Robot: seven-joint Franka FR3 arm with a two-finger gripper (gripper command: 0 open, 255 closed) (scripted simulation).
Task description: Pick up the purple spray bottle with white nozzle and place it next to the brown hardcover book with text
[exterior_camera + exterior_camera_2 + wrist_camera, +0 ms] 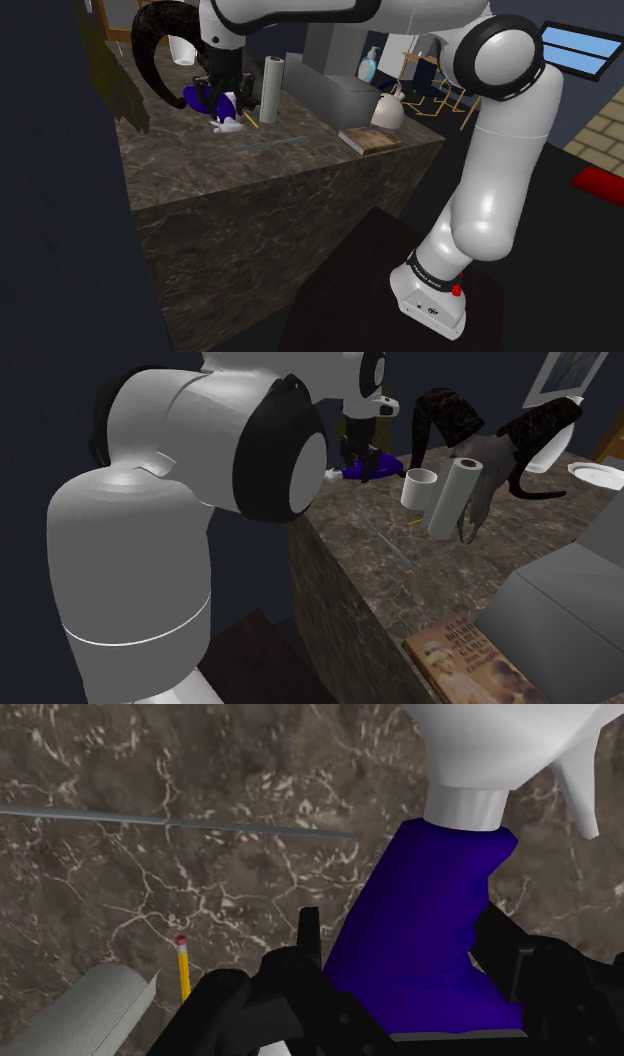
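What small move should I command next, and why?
Probably a short straight lift. The gripper appears closed on the purple spray bottle, which sits low over the counter beside the paper roll and pencil. Rising first should clear them before carrying it toward the brown book.

text: none legible | book (470,664): cover lettering, unreadable | arm base (431,282): label, unreadable
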